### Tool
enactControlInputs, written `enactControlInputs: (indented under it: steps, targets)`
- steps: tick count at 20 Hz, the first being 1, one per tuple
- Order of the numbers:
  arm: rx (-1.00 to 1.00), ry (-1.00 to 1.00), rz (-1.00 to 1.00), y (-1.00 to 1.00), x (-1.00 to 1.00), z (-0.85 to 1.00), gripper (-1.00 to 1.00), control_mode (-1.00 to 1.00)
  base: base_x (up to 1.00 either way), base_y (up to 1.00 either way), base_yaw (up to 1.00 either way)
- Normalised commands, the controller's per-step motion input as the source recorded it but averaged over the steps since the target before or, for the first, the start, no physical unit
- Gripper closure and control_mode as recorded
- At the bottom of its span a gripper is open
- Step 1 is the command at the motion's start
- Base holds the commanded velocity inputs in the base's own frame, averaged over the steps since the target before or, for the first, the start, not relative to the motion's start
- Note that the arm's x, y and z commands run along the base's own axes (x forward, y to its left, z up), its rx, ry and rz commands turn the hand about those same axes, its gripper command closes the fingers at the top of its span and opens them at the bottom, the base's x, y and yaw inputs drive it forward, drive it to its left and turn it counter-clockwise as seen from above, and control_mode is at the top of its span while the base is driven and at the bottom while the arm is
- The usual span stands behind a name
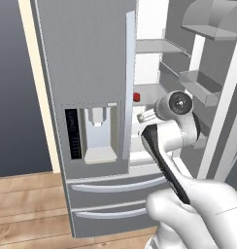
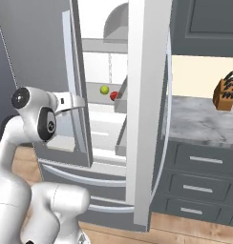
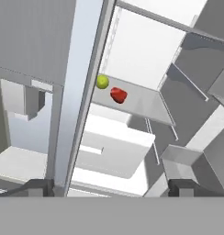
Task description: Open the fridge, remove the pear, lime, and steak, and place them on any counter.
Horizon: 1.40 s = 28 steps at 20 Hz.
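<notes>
Fridge (image 1: 91, 73) stands with its right door swung open; left base view, steak (image 1: 137, 97) at centre. Right base view: lime (image 2: 104, 89) beside the steak mid-frame, bench (image 2: 204, 119) at right. Hand view: gripper (image 3: 111, 187) spread wide, empty, probably lining up to reach in.

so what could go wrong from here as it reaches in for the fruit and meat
1. The open gripper sits right at the closed left door's edge, so a straight push in may clip it.
2. The lime and steak lie close together on one shelf; wide jaws going for one could knock the round lime rolling.
3. The right door stands open near the counter, narrowing the carry-out path.
</notes>
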Motion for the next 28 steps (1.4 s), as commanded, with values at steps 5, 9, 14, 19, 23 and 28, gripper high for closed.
enactControlInputs:
  steps: [5,9,14,19,23,28]
  targets:
    - [0.15,0.07,0.0,0.56,0.81,0.19,-1.0,-1.0,0.0,0.0,0.0]
    - [0.17,0.08,-0.01,0.18,0.76,0.34,-1.0,-1.0,0.0,0.0,0.0]
    - [0.1,0.01,-0.05,0.11,0.72,0.17,-1.0,-1.0,0.0,0.0,0.0]
    - [0.06,0.0,-0.07,0.08,0.68,-0.05,-1.0,-1.0,0.0,0.0,0.0]
    - [0.1,0.0,-0.02,0.15,0.71,-0.17,-1.0,-1.0,0.0,0.0,0.0]
    - [0.01,-0.05,-0.03,0.01,0.77,-0.33,1.0,-1.0,0.0,0.0,0.0]
